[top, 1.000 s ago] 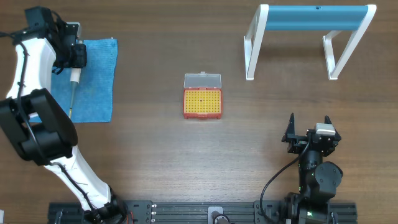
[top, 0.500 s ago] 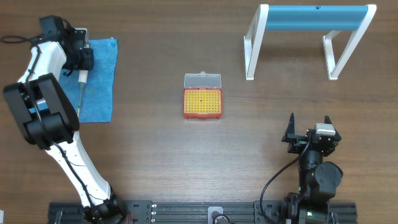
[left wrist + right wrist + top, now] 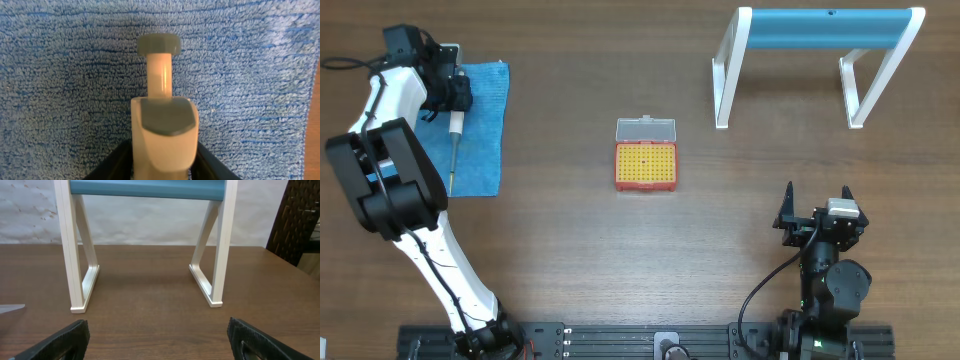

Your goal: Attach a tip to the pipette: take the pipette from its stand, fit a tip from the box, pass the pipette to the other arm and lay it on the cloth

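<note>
Clamped left on the pipette (image 3: 165, 135) over the cloth (image 3: 485, 130), spread empty right; could roll off cloth if dropped tilted.

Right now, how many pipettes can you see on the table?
1. The pipette is over the blue cloth at the table's far left, gripped by the left claw. I see nowhere that could hide another.
</note>
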### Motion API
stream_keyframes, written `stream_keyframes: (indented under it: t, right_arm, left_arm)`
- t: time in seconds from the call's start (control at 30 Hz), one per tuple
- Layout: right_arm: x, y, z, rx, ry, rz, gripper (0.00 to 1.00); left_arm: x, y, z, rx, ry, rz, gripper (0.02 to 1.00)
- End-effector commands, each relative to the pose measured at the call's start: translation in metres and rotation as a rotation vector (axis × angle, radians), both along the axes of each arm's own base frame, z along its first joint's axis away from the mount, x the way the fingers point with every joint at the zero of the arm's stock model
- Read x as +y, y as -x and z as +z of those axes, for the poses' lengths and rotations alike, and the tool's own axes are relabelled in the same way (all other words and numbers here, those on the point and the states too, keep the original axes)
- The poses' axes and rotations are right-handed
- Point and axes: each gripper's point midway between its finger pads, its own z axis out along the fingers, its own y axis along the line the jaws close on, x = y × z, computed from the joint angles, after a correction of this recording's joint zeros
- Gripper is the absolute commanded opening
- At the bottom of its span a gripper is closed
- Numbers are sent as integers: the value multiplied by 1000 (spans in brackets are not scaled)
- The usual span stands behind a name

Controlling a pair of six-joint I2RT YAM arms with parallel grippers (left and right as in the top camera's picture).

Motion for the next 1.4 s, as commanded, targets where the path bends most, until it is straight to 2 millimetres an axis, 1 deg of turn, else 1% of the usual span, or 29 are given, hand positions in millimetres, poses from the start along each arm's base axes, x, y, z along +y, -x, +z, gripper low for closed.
stream_keyframes:
  t: [0.03, 0.1, 0.17, 0.2, 0.23, 0.27, 0.33, 0.37, 0.43, 0.47, 0.53, 0.57, 0.6, 0.63, 0.7, 0.73, 0.77, 0.8, 0.87, 0.9, 0.97, 1.03, 1.1, 1.17, 1.23, 1.27, 1.33, 1.4]
  right_arm:
    - [1, 0, -2, 7, 12, 8, 910]
    - [1, 0, -2, 7, 12, 8, 908]
    - [1, 0, -2, 7, 12, 8, 908]
    - [1, 0, -2, 7, 12, 8, 908]
    - [1, 0, -2, 7, 12, 8, 910]
    - [1, 0, -2, 7, 12, 8, 908]
    - [1, 0, -2, 7, 12, 8, 908]
    - [1, 0, -2, 6, 12, 8, 908]
    - [1, 0, -2, 7, 12, 8, 910]
    - [1, 0, -2, 7, 12, 8, 908]
    - [1, 0, -2, 7, 12, 8, 908]
    - [1, 0, -2, 7, 12, 8, 908]
    - [1, 0, -2, 7, 12, 8, 908]
    - [1, 0, -2, 7, 12, 8, 910]
    - [1, 0, -2, 7, 12, 8, 908]
    - [1, 0, -2, 7, 12, 8, 908]
    - [1, 0, -2, 7, 12, 8, 910]
    - [1, 0, -2, 7, 12, 8, 908]
    - [1, 0, -2, 7, 12, 8, 908]
    - [1, 0, -2, 7, 12, 8, 908]
    - [1, 0, -2, 7, 12, 8, 910]
    - [1, 0, -2, 7, 12, 8, 908]
    - [1, 0, -2, 7, 12, 8, 908]
    - [1, 0, -2, 7, 12, 8, 908]
    - [1, 0, -2, 7, 12, 8, 908]
    - [1, 0, -2, 7, 12, 8, 910]
    - [1, 0, -2, 7, 12, 8, 908]
    - [1, 0, -2, 7, 12, 8, 904]
  left_arm:
    - [-3, -5, 1, -10, 18, -9, 395]
    - [-3, -5, 1, -8, 19, -9, 478]
    - [-4, -3, 1, -1, 22, -9, 638]
    - [-4, -2, 1, 2, 23, -9, 684]
    - [-5, -1, 1, 8, 25, -9, 763]
    - [-5, 0, 3, 10, 26, -9, 807]
    - [-6, 1, 11, 3, 24, -9, 895]
    - [-5, 0, 20, -12, 18, -9, 921]
    - [-5, -1, 48, -51, 4, -10, 976]
    - [-5, 0, 62, -67, -2, -10, 987]
    - [-8, 7, 101, -109, -17, -10, 998]
    - [-9, 11, 116, -127, -24, -10, 998]
    - [-13, 19, 145, -160, -36, -12, 998]
    - [-15, 25, 162, -177, -42, -13, 998]
    - [-26, 55, 226, -255, -67, -15, 998]
    - [-31, 65, 244, -280, -73, -18, 998]
    - [-38, 82, 270, -318, -87, -21, 1000]
    - [-44, 96, 292, -355, -100, -24, 998]
    - [-58, 131, 332, -429, -126, -30, 998]
    - [-65, 150, 348, -457, -135, -30, 998]
    - [-79, 189, 365, -474, -142, -30, 998]
    - [-87, 212, 379, -509, -155, -31, 998]
    - [-92, 227, 392, -554, -171, -31, 998]
    - [-95, 236, 400, -584, -182, -32, 1000]
    - [-107, 242, 406, -611, -186, -69, 996]
    - [-107, 245, 408, -611, -215, -66, 998]
    - [-106, 245, 411, -626, -223, -61, 998]
    - [-118, 241, 417, -663, -175, -109, 996]
